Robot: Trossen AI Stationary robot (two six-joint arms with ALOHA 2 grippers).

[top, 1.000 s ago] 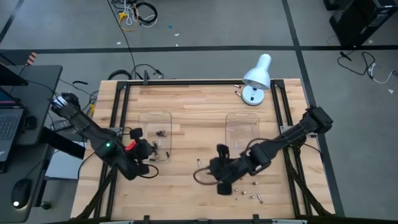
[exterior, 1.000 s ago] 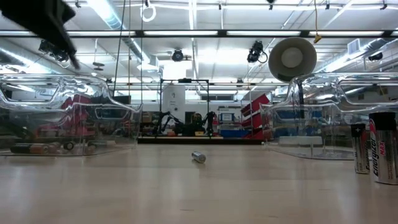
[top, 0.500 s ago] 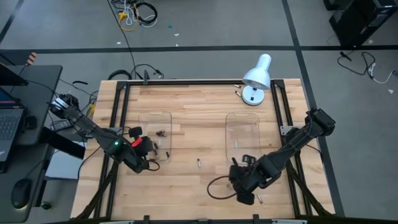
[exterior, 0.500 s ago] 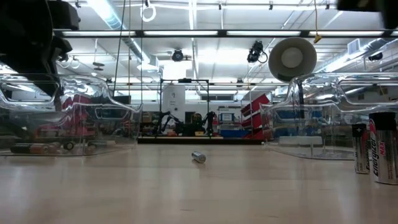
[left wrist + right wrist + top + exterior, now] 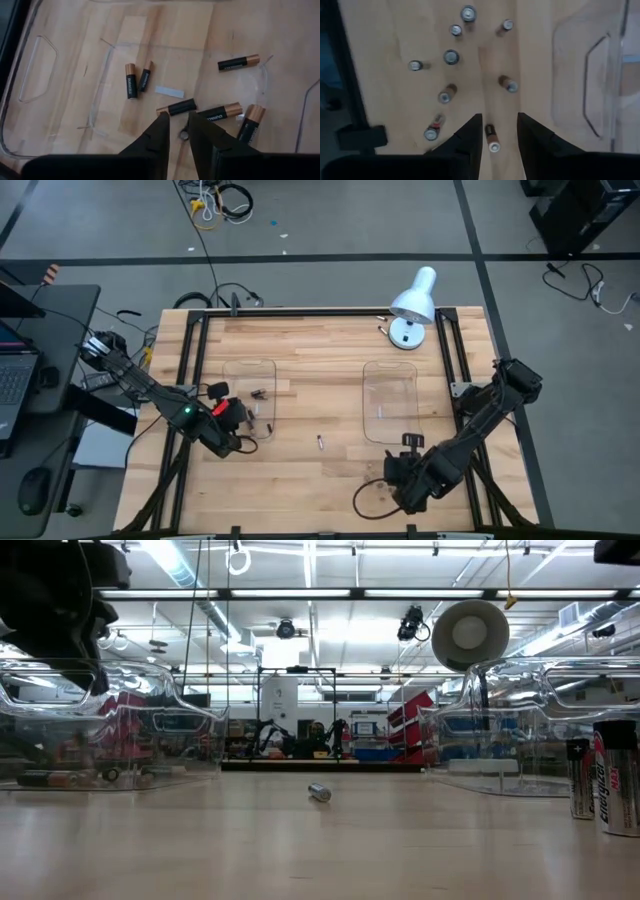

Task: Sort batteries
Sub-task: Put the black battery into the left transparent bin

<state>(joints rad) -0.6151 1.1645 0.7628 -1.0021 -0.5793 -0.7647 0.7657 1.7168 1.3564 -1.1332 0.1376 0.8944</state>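
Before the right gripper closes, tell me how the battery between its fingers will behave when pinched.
The battery looks like a smooth, rigid little cylinder, so it should not deform but may slip. Standing on end on bare wood, it could tip if one finger of the right gripper touches first. It is probably dense for its size.

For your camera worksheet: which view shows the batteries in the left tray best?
Left wrist view: the batteries lie large and countable. High view shows only dark specks; low view only a blur through the tray wall.
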